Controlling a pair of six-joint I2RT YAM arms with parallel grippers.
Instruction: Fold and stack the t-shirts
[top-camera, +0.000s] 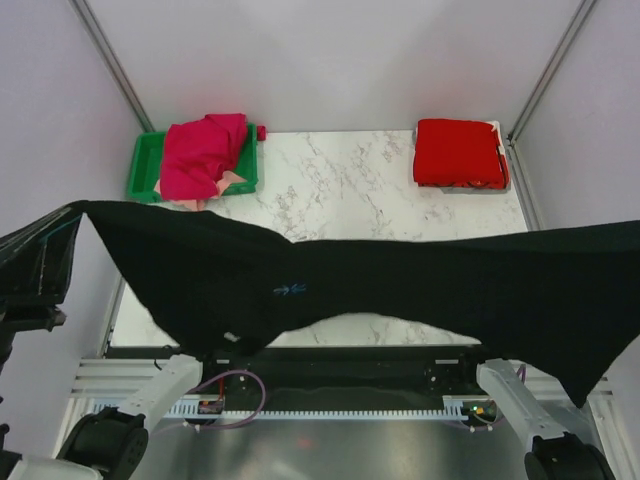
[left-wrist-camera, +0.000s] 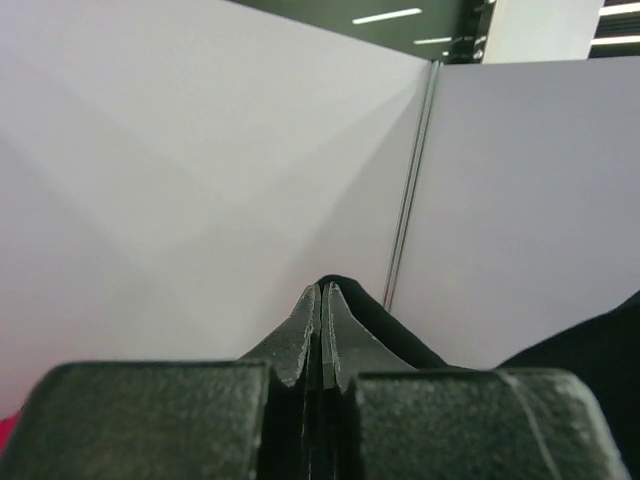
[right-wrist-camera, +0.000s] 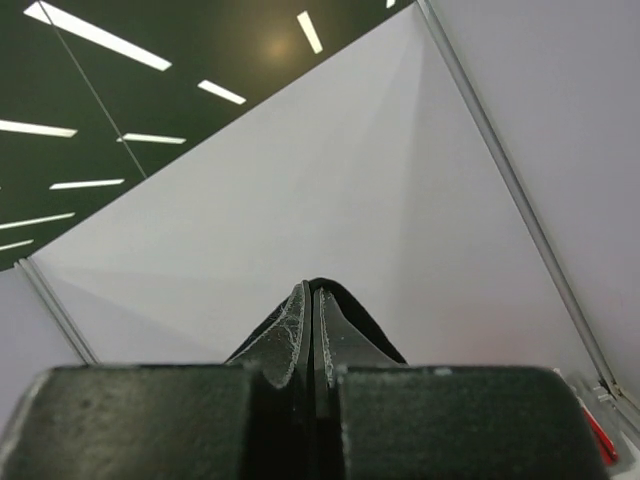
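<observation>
The large black t-shirt (top-camera: 380, 280) hangs stretched wide in the air above the near half of the table, with its small light-blue logo (top-camera: 291, 290) facing up. My left gripper (left-wrist-camera: 322, 290) is shut on the shirt's left corner, at the far left of the top view (top-camera: 72, 210). Black cloth (left-wrist-camera: 410, 335) shows just behind its fingertips. My right gripper (right-wrist-camera: 311, 288) is shut on the other end, with black cloth (right-wrist-camera: 365, 325) peeking past it; in the top view it is beyond the right edge. A folded red t-shirt (top-camera: 460, 152) lies at the back right.
A green bin (top-camera: 145, 165) at the back left holds a crumpled magenta tee (top-camera: 203, 155) over a peach one (top-camera: 232, 180). The white marble table (top-camera: 340, 190) is walled by grey panels on both sides. The arm bases (top-camera: 170, 385) sit under the hanging shirt.
</observation>
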